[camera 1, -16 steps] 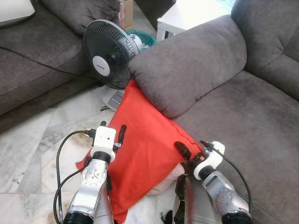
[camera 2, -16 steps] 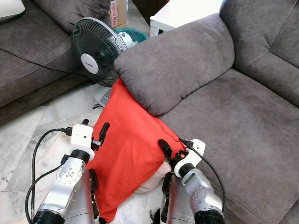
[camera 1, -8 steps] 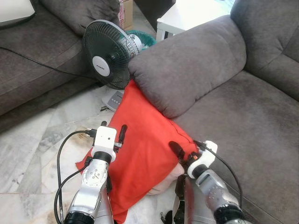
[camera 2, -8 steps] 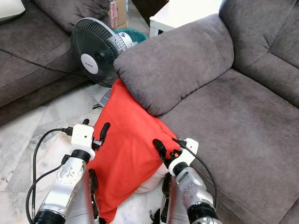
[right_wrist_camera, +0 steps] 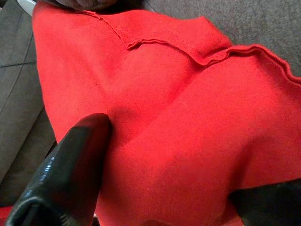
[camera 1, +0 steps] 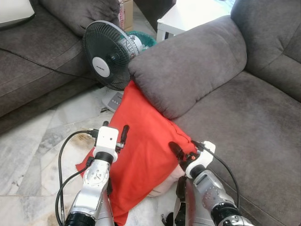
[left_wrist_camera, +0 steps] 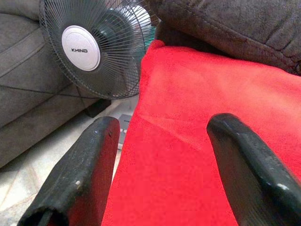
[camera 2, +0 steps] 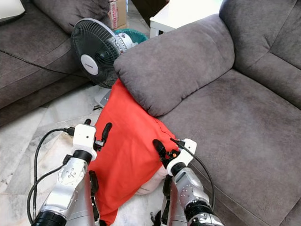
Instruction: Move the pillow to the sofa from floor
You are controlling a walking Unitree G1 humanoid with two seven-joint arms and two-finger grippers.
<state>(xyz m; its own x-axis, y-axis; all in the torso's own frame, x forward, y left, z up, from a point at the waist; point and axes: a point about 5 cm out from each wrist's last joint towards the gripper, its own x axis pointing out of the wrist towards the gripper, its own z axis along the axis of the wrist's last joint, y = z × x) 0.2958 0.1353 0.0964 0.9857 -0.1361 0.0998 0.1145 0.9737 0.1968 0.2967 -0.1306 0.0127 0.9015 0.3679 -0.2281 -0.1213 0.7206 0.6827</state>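
A red pillow (camera 1: 141, 141) stands tilted on the marble floor. It leans against the front of the grey sofa (camera 1: 244, 117), and its top is tucked under a big grey cushion (camera 1: 188, 66). My left gripper (camera 1: 115, 128) is open at the pillow's left edge, and its fingers (left_wrist_camera: 89, 160) spread over the red cloth. My right gripper (camera 1: 184, 149) is open at the pillow's right corner by the seat edge, pushed into the fabric; one finger (right_wrist_camera: 70, 165) lies on the red cover.
A black standing fan (camera 1: 106, 56) is just behind the pillow's top. A second grey sofa (camera 1: 33, 61) with a black cable across it runs along the left. A white table (camera 1: 188, 14) stands at the back. Bare marble floor (camera 1: 33, 150) lies to the left.
My right gripper has slid a little to the left, further onto the pillow's right corner. The left gripper and the pillow are where they were.
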